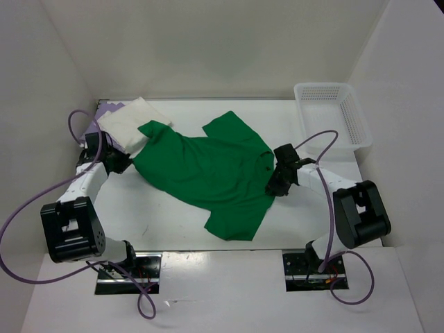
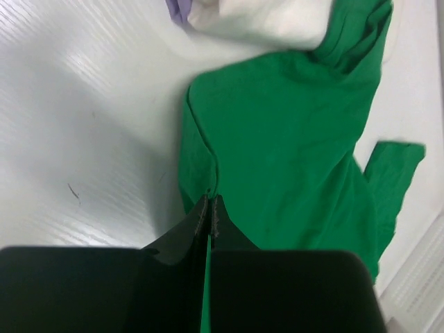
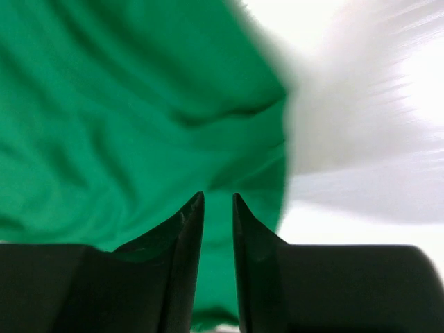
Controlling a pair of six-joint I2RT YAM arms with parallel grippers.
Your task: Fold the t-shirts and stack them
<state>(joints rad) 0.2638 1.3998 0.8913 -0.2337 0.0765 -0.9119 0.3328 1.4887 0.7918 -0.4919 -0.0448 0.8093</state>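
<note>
The green t-shirt [image 1: 208,173] lies spread across the middle of the table [image 1: 173,225], one sleeve toward 12 o'clock and another toward 6. At 10 o'clock the folded cream t-shirt [image 1: 128,121] sits on the lavender t-shirt [image 1: 104,109], with a corner of the green one lapping onto it.

The cloth is light, limp and a bit wrinkled. It should drape and drag rather than hold any shape, so it is best taken at hems and corners, both sides together.

The left gripper [image 1: 119,164] is at the shirt's 9 o'clock edge. The overhead view hides its jaws, but the left wrist view shows them pressed together with a thin line of green hem pinched between.

The right gripper [image 1: 279,184] is at the 3 o'clock side, near the collar. Its wrist view is blurred and shows the jaws a narrow gap apart over green cloth. I cannot tell whether any cloth is caught. The overhead view shows the white basket [image 1: 322,86] at 2 o'clock, and the left wrist view shows part of it.
</note>
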